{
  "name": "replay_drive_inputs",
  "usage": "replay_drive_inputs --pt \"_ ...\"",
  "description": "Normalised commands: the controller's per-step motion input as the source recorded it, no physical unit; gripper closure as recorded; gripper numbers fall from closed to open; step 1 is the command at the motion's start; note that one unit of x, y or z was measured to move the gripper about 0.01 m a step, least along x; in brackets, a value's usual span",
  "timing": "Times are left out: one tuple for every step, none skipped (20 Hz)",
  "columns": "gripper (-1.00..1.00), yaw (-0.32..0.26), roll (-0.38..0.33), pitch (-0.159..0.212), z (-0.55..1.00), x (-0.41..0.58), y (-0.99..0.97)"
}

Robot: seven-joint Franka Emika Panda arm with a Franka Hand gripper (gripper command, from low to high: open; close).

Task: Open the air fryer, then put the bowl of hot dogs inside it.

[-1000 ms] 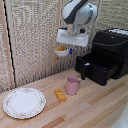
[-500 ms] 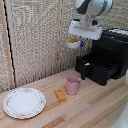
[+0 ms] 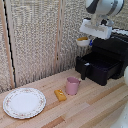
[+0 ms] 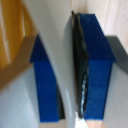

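Moved rightward: gripper point(image 3: 89, 39) clamping bowl point(image 3: 83, 42) beside open air fryer point(image 3: 107, 59); pink cup point(image 3: 72, 85) below.

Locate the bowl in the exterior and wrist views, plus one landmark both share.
Exterior view: the bowl hangs in the air at the gripper, above the air fryer's open drawer.
Wrist view: the bowl's white wall fills the middle, pinched between the blue pads.
Shared landmark: the bowl's white wall.
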Motion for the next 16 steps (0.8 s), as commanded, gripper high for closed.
replay_drive_inputs --pt "1.0 -0.179 0.0 -0.02 0.0 0.0 -0.71" --pt "1.0 -0.176 0.0 -0.005 0.0 -0.006 -0.72" --pt "1.0 -0.175 0.0 -0.001 -0.01 -0.009 -0.73" --pt "1.0 -0.17 0.0 0.0 -0.07 0.0 -0.74" --pt "1.0 -0.16 0.0 0.0 -0.09 0.0 -0.77" --pt "1.0 -0.152 0.0 0.0 -0.13 0.0 -0.77" --pt "1.0 -0.132 0.0 0.0 -0.16 0.0 -0.7" --pt "1.0 -0.097 0.007 0.0 -0.17 0.097 -0.61" --pt "1.0 -0.077 0.012 0.0 -0.19 0.171 -0.49" --pt "1.0 -0.057 0.024 0.025 -0.25 0.257 -0.41" --pt "1.0 -0.009 0.05 0.075 -0.25 0.457 -0.4" --pt "1.0 0.0 0.059 0.103 -0.26 0.546 -0.39" --pt "1.0 0.005 0.046 0.099 -0.26 0.551 -0.34" --pt "1.0 0.015 0.042 0.1 -0.26 0.554 -0.33" --pt "1.0 0.025 0.034 0.094 -0.23 0.534 -0.3" --pt "1.0 0.026 0.04 0.096 -0.2 0.5 -0.33"
